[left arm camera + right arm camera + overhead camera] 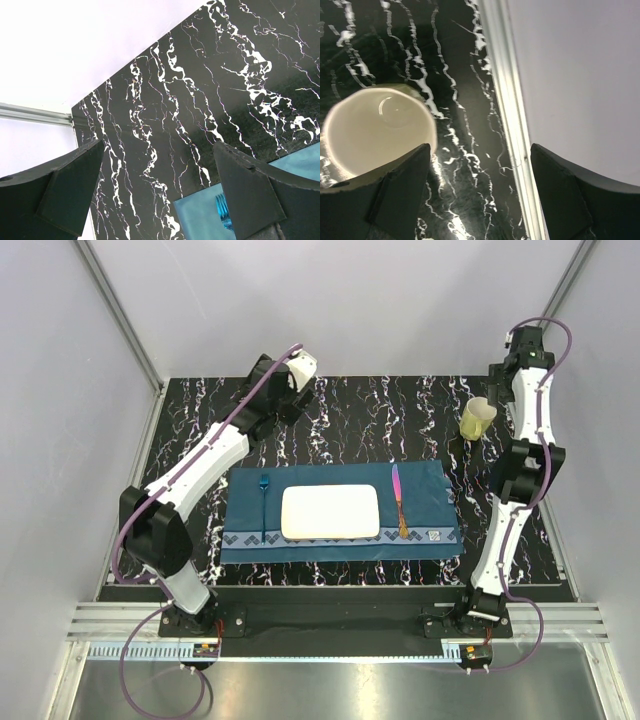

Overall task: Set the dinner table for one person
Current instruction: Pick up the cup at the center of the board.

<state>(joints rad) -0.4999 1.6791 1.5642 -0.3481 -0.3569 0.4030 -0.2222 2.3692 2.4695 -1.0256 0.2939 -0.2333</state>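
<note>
The dinner table [350,410] is black with white veins. On it lies a teal placemat [430,502] with a white rectangular plate [330,512], a blue fork [264,505] to its left and a pink knife [398,502] to its right. A pale yellow cup [477,418] stands at the back right, off the mat. My left gripper [283,405] hovers open over the bare table [200,100] behind the mat's far left corner [200,220], fork tines [223,210] by its right finger. My right gripper [480,150] is open and empty, the cup [375,130] just outside its left finger.
An aluminium rail [507,100] and a white wall run along the table's right edge, close to my right gripper [507,400]. A similar rail [35,116] and wall border the left side. Both arm bases sit at the near edge.
</note>
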